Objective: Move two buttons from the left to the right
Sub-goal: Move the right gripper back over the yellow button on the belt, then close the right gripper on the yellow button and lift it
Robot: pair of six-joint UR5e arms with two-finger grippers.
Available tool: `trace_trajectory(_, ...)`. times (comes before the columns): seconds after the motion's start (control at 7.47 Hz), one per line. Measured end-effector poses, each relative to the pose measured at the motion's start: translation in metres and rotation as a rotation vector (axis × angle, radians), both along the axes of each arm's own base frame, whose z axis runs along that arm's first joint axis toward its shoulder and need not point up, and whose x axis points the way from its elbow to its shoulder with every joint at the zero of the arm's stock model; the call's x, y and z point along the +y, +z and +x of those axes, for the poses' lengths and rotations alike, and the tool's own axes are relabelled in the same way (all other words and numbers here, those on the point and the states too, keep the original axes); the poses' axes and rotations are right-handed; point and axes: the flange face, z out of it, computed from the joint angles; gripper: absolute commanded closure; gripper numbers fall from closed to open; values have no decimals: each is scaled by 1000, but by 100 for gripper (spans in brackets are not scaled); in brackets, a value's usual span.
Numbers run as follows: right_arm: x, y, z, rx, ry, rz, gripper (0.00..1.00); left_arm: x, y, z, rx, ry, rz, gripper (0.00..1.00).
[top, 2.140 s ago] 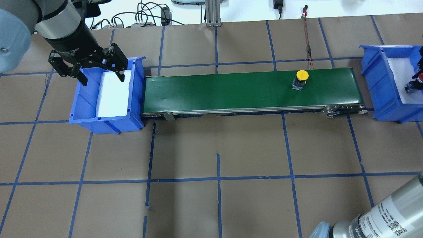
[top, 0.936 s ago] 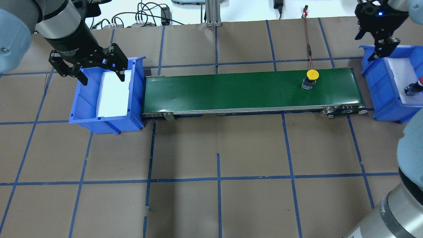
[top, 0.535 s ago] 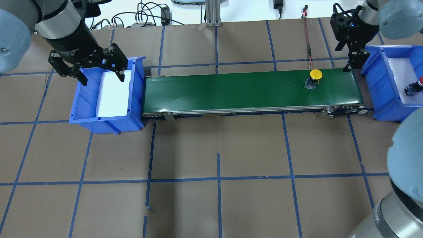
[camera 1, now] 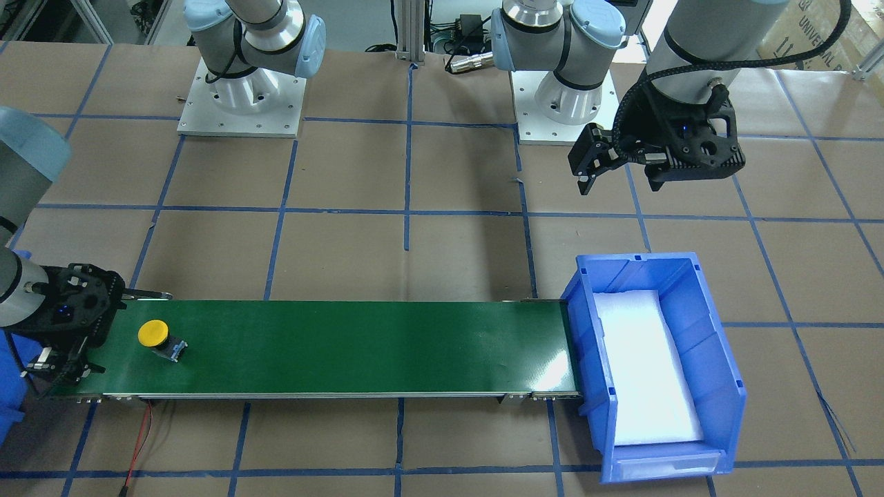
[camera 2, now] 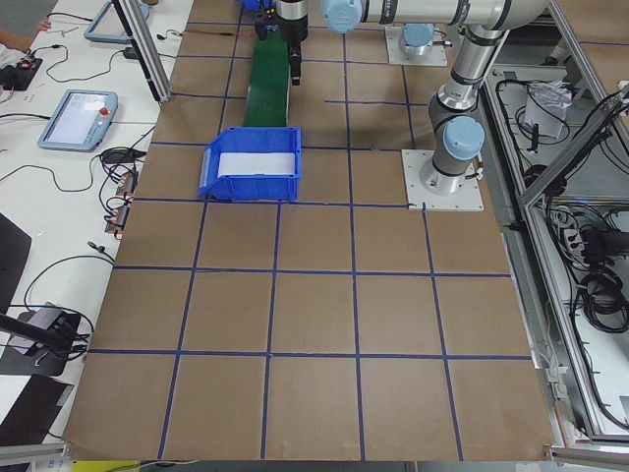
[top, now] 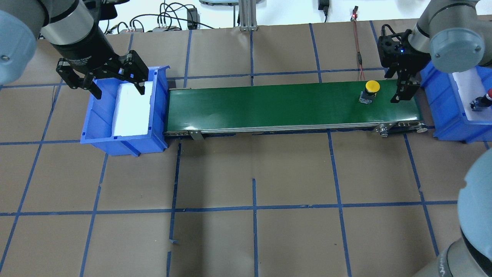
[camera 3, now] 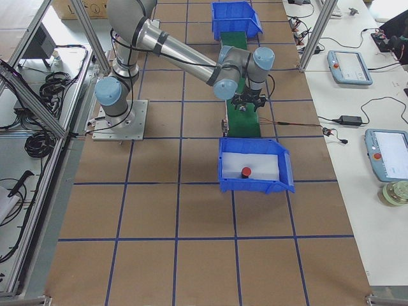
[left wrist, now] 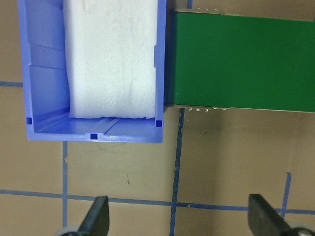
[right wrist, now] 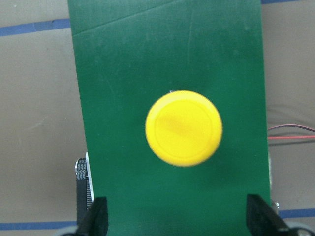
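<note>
Beside the right hand [right wrist: 179, 221]: we see the yellow button [right wrist: 183, 128], upright on the belt [top: 269, 104].
Right hand: spread wide, holding nothing.
Left hand [top: 118, 90]: spread wide, empty.

Only one legible mark: "UNIVERSAL" printed in dark letters on the cardboard box [camera 1: 804, 27] at the top right edge of the front-facing view, and the rest of that print is cut off. The left gripper [top: 118, 91] has a line of white lettering on its black body in the overhead view, too small and blurred to read. Nothing else readable.
</note>
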Motion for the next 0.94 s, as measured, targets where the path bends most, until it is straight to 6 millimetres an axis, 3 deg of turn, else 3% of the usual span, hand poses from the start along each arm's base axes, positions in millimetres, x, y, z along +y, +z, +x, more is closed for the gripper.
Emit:
trace_trajectory(0.27,7,-4,2,3,1,-12,0,0,0,0,0,0,0,0)
trace_trajectory(0.94,4,-5,1,16,2,-53,2,-2,-2,-1,1,3,4,0)
